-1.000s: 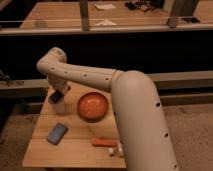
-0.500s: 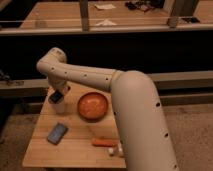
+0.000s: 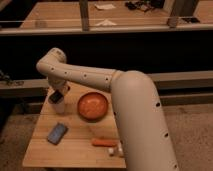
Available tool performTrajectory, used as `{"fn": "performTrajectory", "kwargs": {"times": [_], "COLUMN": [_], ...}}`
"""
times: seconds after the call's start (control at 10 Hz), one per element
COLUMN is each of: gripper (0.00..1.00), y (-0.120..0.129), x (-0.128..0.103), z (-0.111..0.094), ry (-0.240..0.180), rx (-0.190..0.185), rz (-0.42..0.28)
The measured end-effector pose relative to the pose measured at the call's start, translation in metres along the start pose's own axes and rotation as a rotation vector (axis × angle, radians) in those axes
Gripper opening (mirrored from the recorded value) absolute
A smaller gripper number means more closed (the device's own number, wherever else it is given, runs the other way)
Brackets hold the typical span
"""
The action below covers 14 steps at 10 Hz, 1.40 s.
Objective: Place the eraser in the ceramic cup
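Note:
The small whitish ceramic cup (image 3: 60, 106) stands upright near the back left corner of the wooden table (image 3: 80, 150). My gripper (image 3: 56, 97) hangs directly over the cup's mouth, its dark tip touching or just above the rim. The big white arm comes in from the lower right and bends down to it. I cannot make out the eraser as separate from the dark gripper tip, and the inside of the cup is hidden.
A wide orange-red bowl (image 3: 92, 105) sits just right of the cup. A flat blue-grey rectangular object (image 3: 57, 133) lies on the table's left front. An orange stick-like object (image 3: 104, 142) and a small white piece (image 3: 114, 151) lie at the front, by the arm.

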Motion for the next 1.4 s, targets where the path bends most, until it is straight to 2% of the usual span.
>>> {"fn": "performTrajectory", "kwargs": {"times": [0.2, 0.4, 1.1, 1.4], "gripper": [0.18, 0.24, 0.24, 0.31], "y": [-0.0002, 0.0001, -0.0005, -0.0004], "x": [-0.0008, -0.0012, -0.0024, -0.0033], "z": [0.0, 0.0, -0.0022, -0.0024], "ry": [-0.001, -0.001, -0.001, -0.002], "rx": [0.001, 0.001, 0.006, 0.007], "rz": [-0.001, 0.0, 0.001, 0.002]}}
